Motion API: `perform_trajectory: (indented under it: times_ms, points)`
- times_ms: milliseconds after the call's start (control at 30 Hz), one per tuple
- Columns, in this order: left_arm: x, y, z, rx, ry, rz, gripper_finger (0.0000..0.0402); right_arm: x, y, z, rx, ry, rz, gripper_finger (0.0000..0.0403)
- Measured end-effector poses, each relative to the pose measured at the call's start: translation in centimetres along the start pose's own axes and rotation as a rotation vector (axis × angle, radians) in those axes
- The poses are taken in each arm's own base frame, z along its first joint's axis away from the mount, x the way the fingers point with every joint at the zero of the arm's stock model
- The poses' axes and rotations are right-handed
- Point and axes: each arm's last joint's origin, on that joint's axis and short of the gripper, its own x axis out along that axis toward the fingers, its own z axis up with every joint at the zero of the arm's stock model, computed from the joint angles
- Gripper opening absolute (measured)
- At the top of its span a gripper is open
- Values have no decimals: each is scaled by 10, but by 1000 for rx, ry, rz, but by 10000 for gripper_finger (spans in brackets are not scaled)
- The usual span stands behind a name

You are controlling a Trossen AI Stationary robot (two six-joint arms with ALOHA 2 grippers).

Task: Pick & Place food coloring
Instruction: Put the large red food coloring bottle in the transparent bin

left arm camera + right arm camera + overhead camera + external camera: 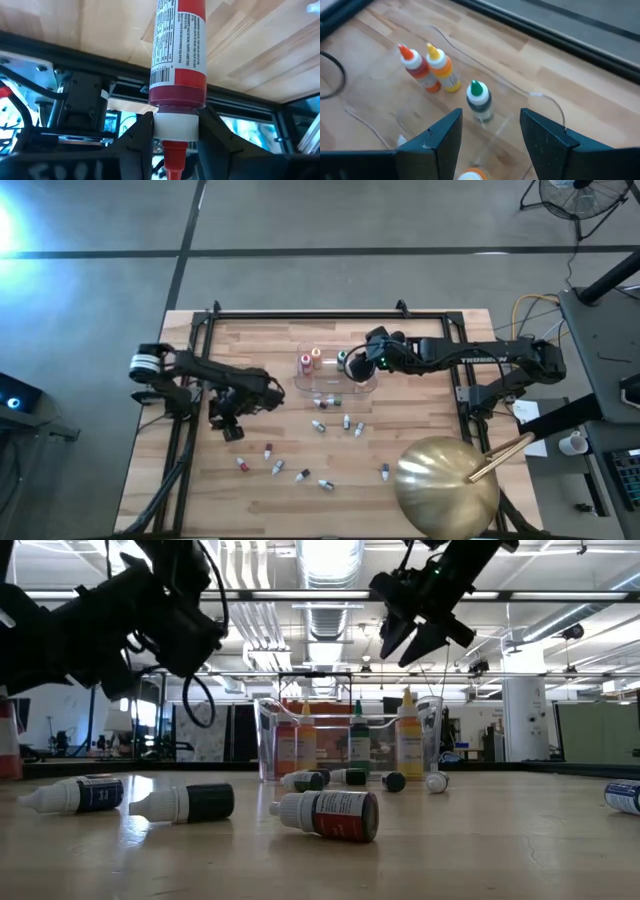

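Small red-labelled plastic dropper bottle with white cap [177,65]: light, stiff, slick. Left tool [172,135] pinches it at the cap collar, body projecting ahead. Right tool [490,132], jaws parted and empty, hovers over clear plastic tub [362,385] holding upright bottles [479,100].

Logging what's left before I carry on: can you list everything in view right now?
table: one, light wood, under everything
clear tub: one, transparent, around the table's middle
upright bottles: at least four; red, orange, green and yellow; standing inside the clear tub
loose bottles: about eleven, whitish or dark with mixed caps, lying on the table outside the tub
held bottle: one, red with a white collar, in the left gripper
gold dome: one, gold, near a table corner on the right arm's side
metal lamp arm: one, gold, attached to the dome
left gripper: shut on the held bottle, over the table's left part
right gripper: open, empty, above the tub
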Motion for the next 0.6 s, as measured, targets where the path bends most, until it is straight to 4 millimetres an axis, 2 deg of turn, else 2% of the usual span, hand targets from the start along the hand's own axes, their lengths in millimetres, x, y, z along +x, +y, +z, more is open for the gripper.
perform_trajectory:
  times_ms: [200, 600]
  points:
    - [3, -4, 13, 41, 52, 17, 105, -6, 4, 9, -13, -29, 20, 192]
    - [3, -2, 15, 81, 38, 95, 108, -6, 4, 9, -26, -27, 17, 192]
